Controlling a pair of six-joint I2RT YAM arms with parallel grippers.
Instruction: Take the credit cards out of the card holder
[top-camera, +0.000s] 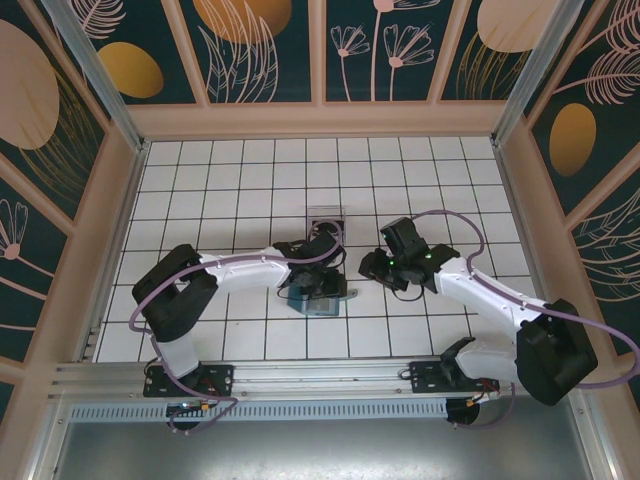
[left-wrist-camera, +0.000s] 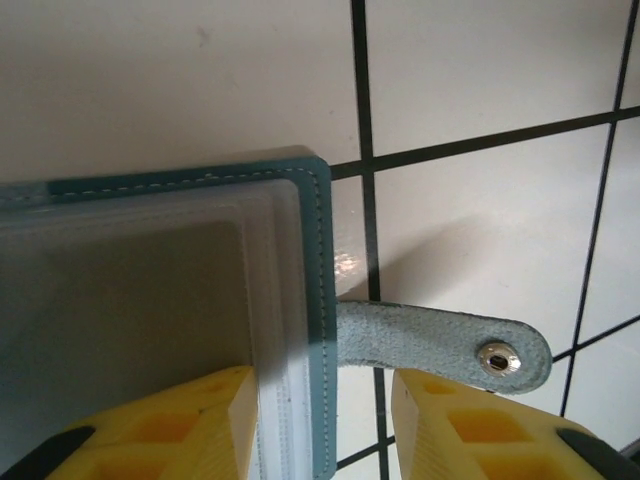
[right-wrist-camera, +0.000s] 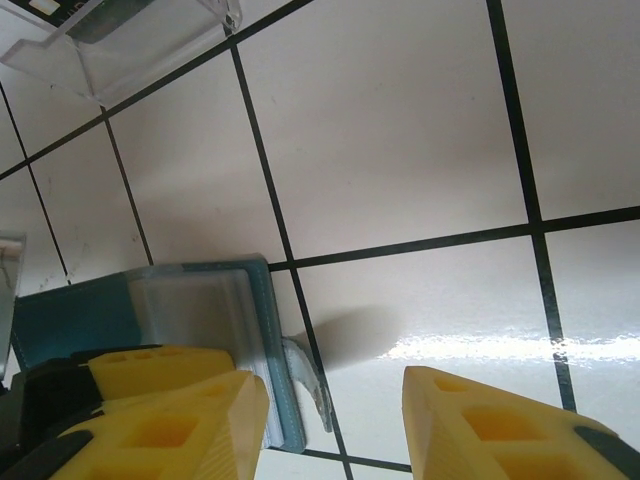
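White-tiled tabletop (left-wrist-camera: 480, 70) carries the card holder (left-wrist-camera: 150, 300); my left gripper (left-wrist-camera: 320, 420) and right gripper (right-wrist-camera: 335, 420), jaws apart, hang by its strap (left-wrist-camera: 440, 345) edge. I'd pin one panel, then pinch the credit cards out.

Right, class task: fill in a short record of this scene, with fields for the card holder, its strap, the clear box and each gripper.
card holder: teal, flat on the tiled table, clear sleeves up
snap strap: unfastened, raised off the tiles past the holder's edge
clear box: on the tiles beyond the holder, apart from it
left gripper: open, one finger over the holder, the other past the strap
right gripper: open, by the holder's strap corner, gripping nothing
cards in sleeves: cannot tell
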